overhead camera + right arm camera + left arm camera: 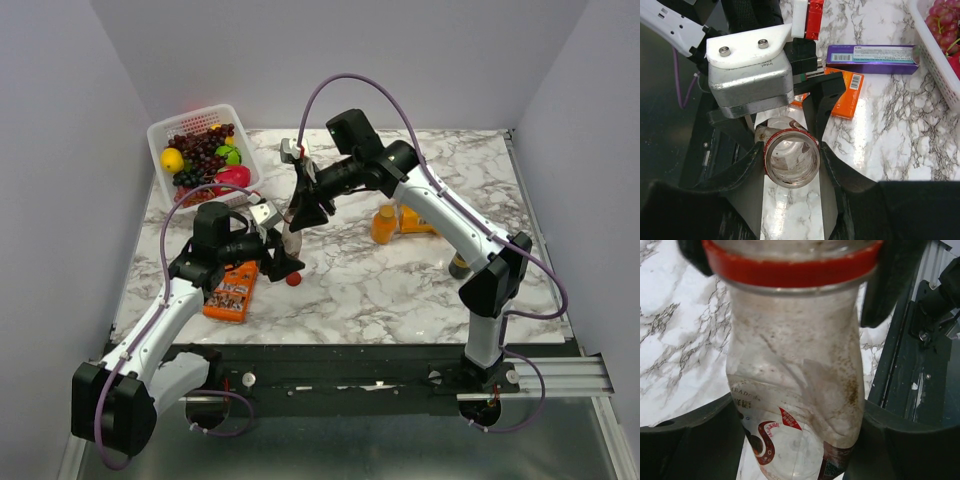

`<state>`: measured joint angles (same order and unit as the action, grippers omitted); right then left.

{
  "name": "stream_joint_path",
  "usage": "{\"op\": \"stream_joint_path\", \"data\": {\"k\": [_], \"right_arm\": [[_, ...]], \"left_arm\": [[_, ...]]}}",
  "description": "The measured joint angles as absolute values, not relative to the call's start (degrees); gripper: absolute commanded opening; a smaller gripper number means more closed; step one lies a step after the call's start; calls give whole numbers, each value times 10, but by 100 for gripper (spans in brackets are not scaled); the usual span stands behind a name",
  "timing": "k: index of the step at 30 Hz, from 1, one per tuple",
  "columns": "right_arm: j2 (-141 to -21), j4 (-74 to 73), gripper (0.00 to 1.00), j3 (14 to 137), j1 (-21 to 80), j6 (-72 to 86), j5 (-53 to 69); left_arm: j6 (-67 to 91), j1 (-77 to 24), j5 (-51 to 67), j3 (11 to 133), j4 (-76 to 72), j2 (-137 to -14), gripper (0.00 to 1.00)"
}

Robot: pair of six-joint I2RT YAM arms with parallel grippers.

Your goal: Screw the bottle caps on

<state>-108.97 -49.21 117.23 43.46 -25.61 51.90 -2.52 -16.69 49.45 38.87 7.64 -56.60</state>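
Right tool (791,159) pinches the open neck of the clear bottle (795,365); left tool (278,256) clamps its body, axis running tool to tool. Red cap (293,279) lies on the desk (400,290) just beside the left tool, nearer it

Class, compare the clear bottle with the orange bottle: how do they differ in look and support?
The clear bottle is see-through with a red neck ring; the orange bottle is orange all over. The clear bottle is clamped by the left gripper at its body and the right gripper at its neck; the orange bottle stands free on the table. Both are small bottles.
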Motion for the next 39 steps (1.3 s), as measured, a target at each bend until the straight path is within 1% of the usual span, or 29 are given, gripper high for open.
{"op": "stream_joint_path", "data": {"k": [1, 2, 3, 6, 7, 9, 10, 12, 13, 16, 20, 26, 30, 34, 39], "right_arm": [[-1090, -491, 43, 1172, 434, -257, 519], [-1090, -492, 48, 1172, 434, -258, 519], [-1090, -492, 56, 1172, 434, -258, 518], [-1089, -495, 66, 1172, 434, -258, 513], [-1087, -498, 68, 1171, 434, -257, 507], [-1079, -502, 70, 1170, 433, -254, 491], [-1074, -503, 72, 1170, 430, -252, 484], [-1063, -505, 72, 1173, 421, -240, 472], [-1059, -506, 72, 1178, 412, -235, 468], [-1045, -506, 71, 1186, 383, -234, 450], [-1035, -507, 71, 1158, 369, -305, 429], [-1067, -511, 72, 1043, 445, -465, 351], [-1124, -493, 75, 996, 484, -505, 303], [-1185, -462, 77, 1002, 493, -503, 280], [-1225, -438, 77, 1020, 499, -494, 266]], "left_arm": [[-25, -168, 498, 389, 76, -567, 67], [-25, -169, 498, 389, 76, -567, 65], [-24, -170, 499, 389, 75, -567, 64], [-22, -169, 498, 389, 75, -567, 54], [-22, -168, 497, 387, 75, -565, 40], [-20, -163, 496, 380, 74, -556, 26], [-19, -160, 496, 375, 76, -549, 22], [-13, -147, 495, 361, 76, -526, 18], [-6, -137, 494, 356, 76, -515, 12], [28, -96, 477, 341, 75, -483, 0], [84, -20, 427, 338, 71, -449, 0], [126, 80, 383, 344, 71, -403, 0], [139, 107, 375, 352, 84, -380, 0], [142, 113, 371, 352, 109, -362, 0], [141, 113, 371, 352, 137, -354, 0]]}}
